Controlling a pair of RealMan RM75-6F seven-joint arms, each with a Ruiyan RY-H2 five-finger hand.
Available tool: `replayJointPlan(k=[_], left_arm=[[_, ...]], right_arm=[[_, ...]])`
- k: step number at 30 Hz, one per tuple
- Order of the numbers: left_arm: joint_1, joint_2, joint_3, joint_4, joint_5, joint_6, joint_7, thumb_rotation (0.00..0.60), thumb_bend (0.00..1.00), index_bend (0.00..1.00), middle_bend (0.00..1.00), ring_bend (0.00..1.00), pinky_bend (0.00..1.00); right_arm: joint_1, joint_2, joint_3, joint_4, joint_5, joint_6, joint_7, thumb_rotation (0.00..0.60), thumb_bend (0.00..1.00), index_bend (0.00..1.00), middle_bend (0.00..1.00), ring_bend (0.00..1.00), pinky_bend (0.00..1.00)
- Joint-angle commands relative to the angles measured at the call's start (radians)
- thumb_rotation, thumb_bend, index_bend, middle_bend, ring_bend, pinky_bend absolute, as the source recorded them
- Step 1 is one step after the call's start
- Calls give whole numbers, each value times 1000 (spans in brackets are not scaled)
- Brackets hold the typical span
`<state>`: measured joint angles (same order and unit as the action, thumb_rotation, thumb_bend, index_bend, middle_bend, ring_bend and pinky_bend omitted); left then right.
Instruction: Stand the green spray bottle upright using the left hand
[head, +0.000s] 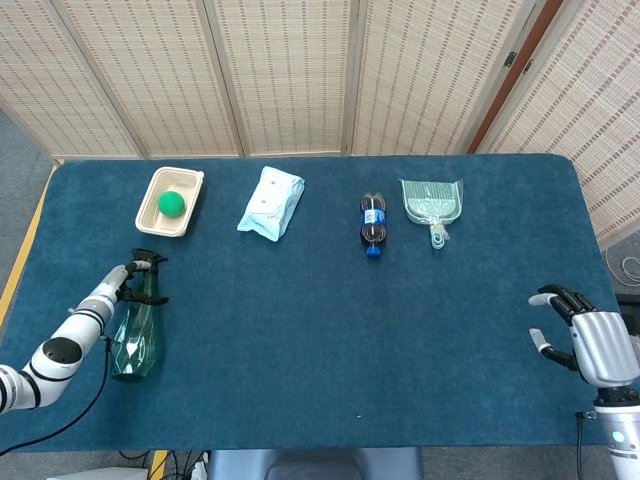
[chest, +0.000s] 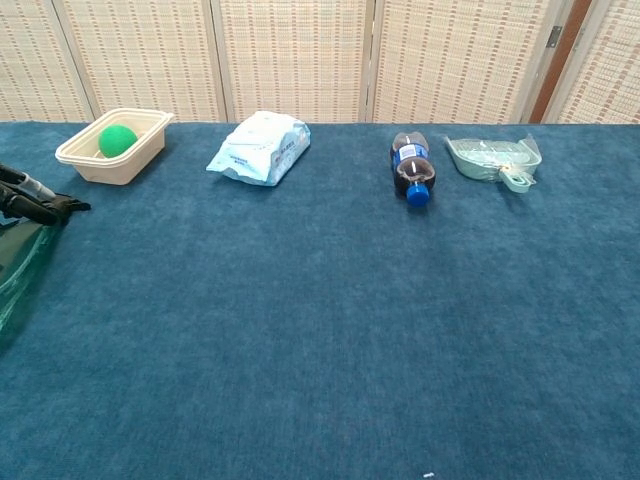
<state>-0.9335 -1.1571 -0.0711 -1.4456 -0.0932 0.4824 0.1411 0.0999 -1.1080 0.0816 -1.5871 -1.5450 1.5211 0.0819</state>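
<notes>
One green spray bottle (head: 133, 333) lies flat on the tabletop (head: 330, 340), long axis near-to-far, nozzle far. Left hand (head: 128, 282) reaches its neck; grip cannot be told. Right hand (head: 585, 338) open, well apart.

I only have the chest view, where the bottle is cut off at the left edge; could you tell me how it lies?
Observer: The green spray bottle lies flat, black spray head pointing toward the far side of the table.
Operator: Where is the left hand?
Observer: The left hand is at the bottle's neck; I cannot tell whether it grips.
Operator: And the right hand?
Observer: The right hand hangs open near the table's right edge, holding nothing.
</notes>
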Motion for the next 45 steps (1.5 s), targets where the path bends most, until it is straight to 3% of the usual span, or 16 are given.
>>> replayJointPlan(k=[1,25,35,39,45], left_arm=[[-7,-3,-1,-10,21,-6,-18,600,0,119,100,76,162],[-11,76,-46,-291,271,16,-151,600,0,133,100,76,162],[-3,93,-63,-346,362,-7,-217,600,0,134,102,83,162],[15,81,-68,-350,441,74,-215,600,0,133,102,83,162],[26,59,-28,-373,525,245,-130,600,0,110,98,73,154]], right_arm=[[0,-1,-1,1,0,-1,1,600,241,417,353,380,806],[-5,-7,-2,9,-2,5,11,600,241,417,353,380,806],[-7,-9,-3,14,-2,6,17,600,242,417,353,380,806],[-8,-9,-3,15,-3,8,20,600,241,417,353,380,806],[-9,-10,-3,18,-1,8,22,600,241,417,353,380,806]])
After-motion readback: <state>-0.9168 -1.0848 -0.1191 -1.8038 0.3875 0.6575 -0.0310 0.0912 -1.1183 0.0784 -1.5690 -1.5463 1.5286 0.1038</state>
